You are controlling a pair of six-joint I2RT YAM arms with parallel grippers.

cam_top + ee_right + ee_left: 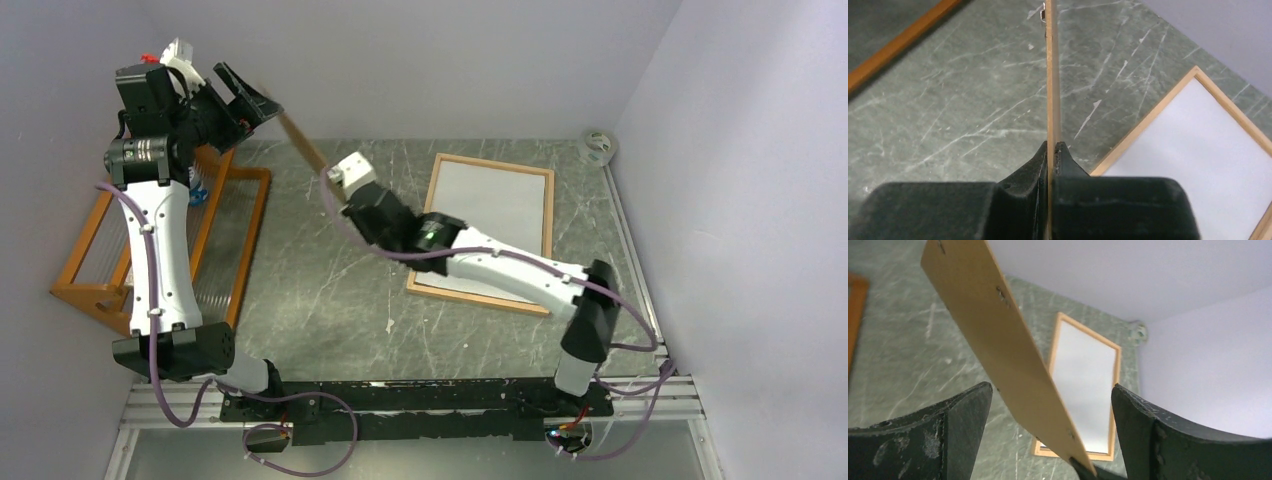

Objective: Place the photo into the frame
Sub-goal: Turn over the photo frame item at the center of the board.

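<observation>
the frame lies flat on the green marbled table, its light-wood rim closed round a plain pale surface; whether that surface is the photo lying face down cannot be told, and no print is recognisable in any view. left of the frame, lifted off the table, a thin brown backing board slants through the air, its lower end the nearer to the frame and its upper end well apart from it. the right gripper, just beside the frame's left rim and above the table, is clenched on that lower end: in the right wrist view its two black fingers press flat against both faces of the board, seen edge-on, with the frame's rim down to the right. the left gripper, raised high and far to the left of the frame, is spread wide at the board's upper end; in the left wrist view the board passes between its parted fingers, touching neither, with the frame beyond it. an orange wooden rack stands well to the left of the frame, and a roll of tape sits near the frame's far right corner.
</observation>
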